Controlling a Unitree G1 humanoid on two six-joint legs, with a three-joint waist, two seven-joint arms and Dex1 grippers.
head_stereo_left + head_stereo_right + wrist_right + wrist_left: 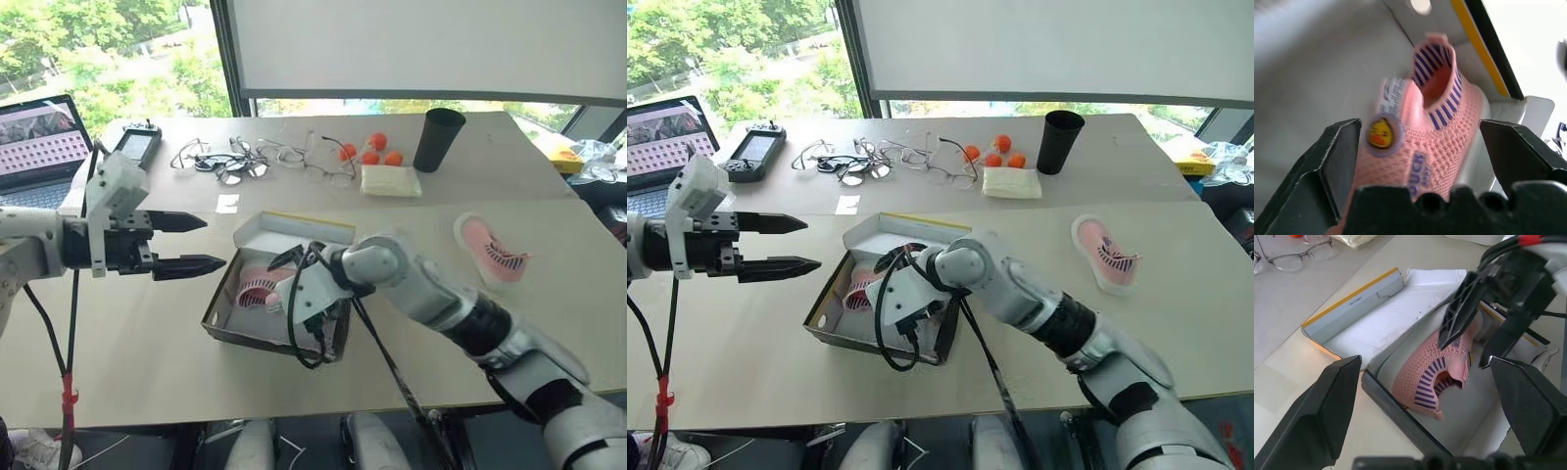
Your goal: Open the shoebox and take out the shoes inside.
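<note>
Shoebox sits open near the bench's front edge, one pink shoe lying inside it. Right claw reaches into the box, fingers spread wide either side of that shoe, not clamped on it. Left claw hovers just beside the box's left side, wide open, holding nothing. Second shoe lies toward the right edge. Glasses, orange balls, black cup near the far edge.
</note>
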